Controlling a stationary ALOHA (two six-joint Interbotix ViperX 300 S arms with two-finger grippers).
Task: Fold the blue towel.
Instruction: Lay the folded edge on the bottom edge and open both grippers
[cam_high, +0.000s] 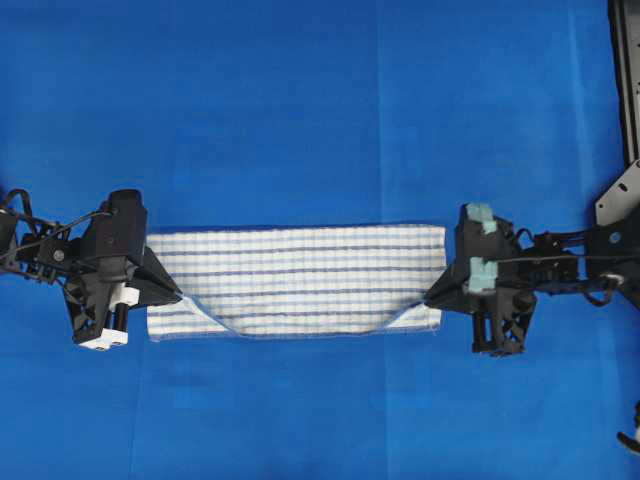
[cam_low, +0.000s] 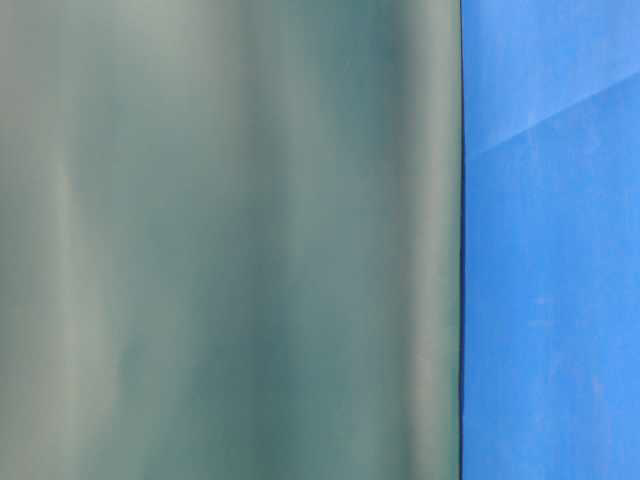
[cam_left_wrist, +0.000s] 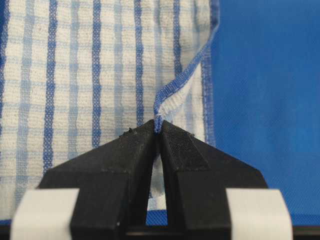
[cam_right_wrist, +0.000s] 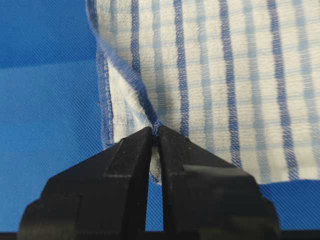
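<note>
Overhead view: the blue towel (cam_high: 300, 270), white with thin blue stripes, lies as a long folded band across the middle of a blue-covered worktop (cam_high: 300, 100). The left gripper (cam_high: 180, 295) meets its left end and the right gripper (cam_high: 428, 297) its right end; each pinches a corner of the upper layer, drawn inward from the near edge so the lower layer shows beneath.

Table-level view: a blurred grey-green surface fills most of the frame, with blue covering at the right. The towel is not visible.

Left wrist view: the black fingers (cam_left_wrist: 125, 155) are pressed together on the towel's hemmed edge.

Right wrist view: the black fingers (cam_right_wrist: 131, 155) are likewise closed on a hemmed fold of towel.
</note>
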